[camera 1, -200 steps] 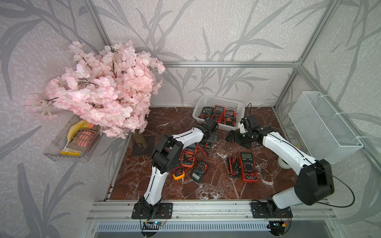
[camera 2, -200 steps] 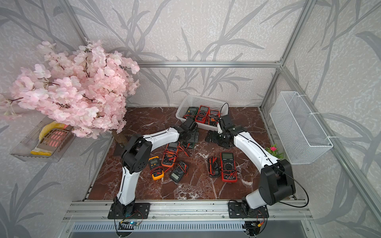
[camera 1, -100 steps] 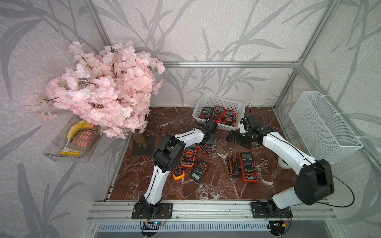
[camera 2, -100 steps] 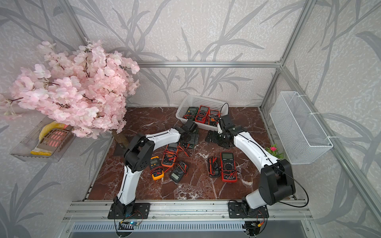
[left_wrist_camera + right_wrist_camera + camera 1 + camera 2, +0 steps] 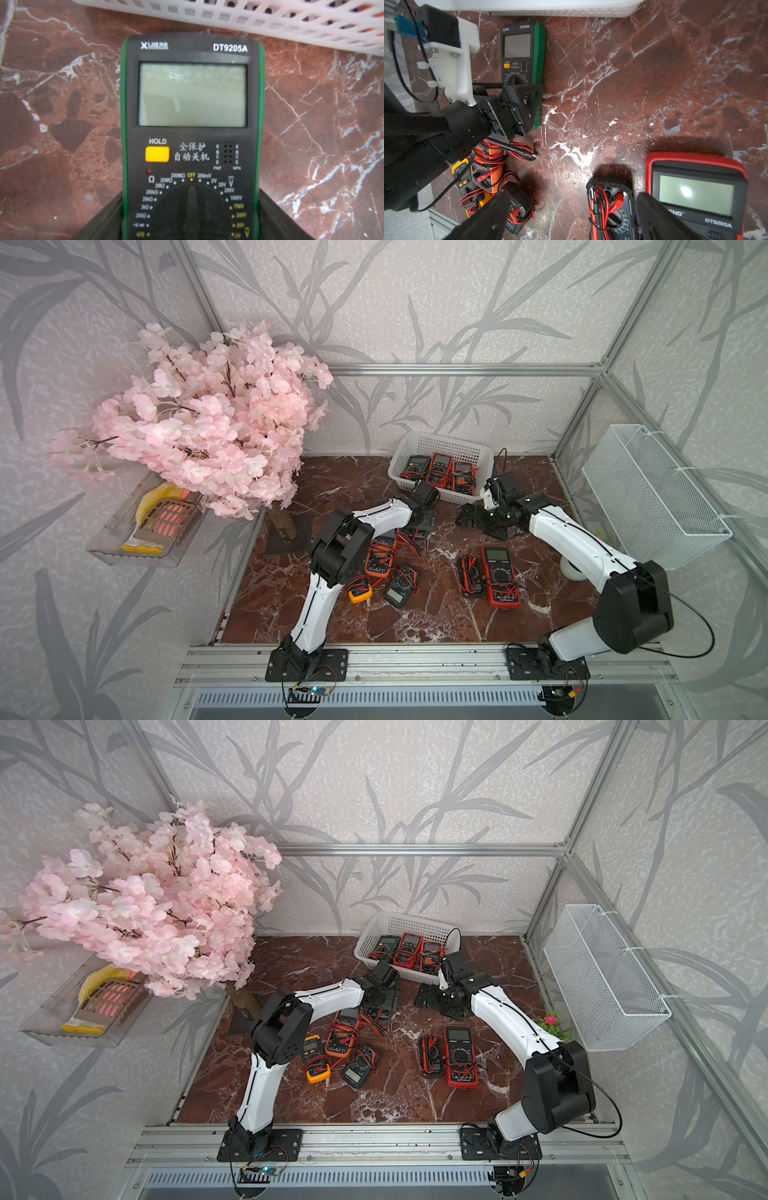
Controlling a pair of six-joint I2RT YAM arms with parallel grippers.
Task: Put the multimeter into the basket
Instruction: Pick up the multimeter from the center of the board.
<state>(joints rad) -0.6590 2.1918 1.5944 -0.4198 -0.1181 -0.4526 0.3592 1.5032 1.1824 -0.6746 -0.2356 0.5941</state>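
A green-edged black multimeter (image 5: 191, 93) lies flat on the marble floor just in front of the low white perforated basket (image 5: 440, 440), which also shows in the left wrist view (image 5: 228, 16). My left gripper (image 5: 191, 199) straddles its dial end, with both black fingers pressed against its green sides. The right wrist view shows the same grip (image 5: 521, 97) on the multimeter (image 5: 522, 52). In both top views the left gripper (image 5: 420, 519) hides most of it. My right gripper (image 5: 572, 194) hovers open beside the basket's near corner (image 5: 469, 519), with nothing between its fingers.
Three multimeters lie in the basket. On the floor lie a red multimeter (image 5: 500, 576), a black one wrapped in leads (image 5: 469, 578), an orange one (image 5: 380, 558), a yellow one (image 5: 359, 593) and a dark one (image 5: 401, 587). A wire-mesh basket (image 5: 648, 497) hangs at right, and a pink blossom tree (image 5: 208, 423) stands at left.
My left gripper's jaws have closed in onto the green multimeter's sides. The right arm has not moved.
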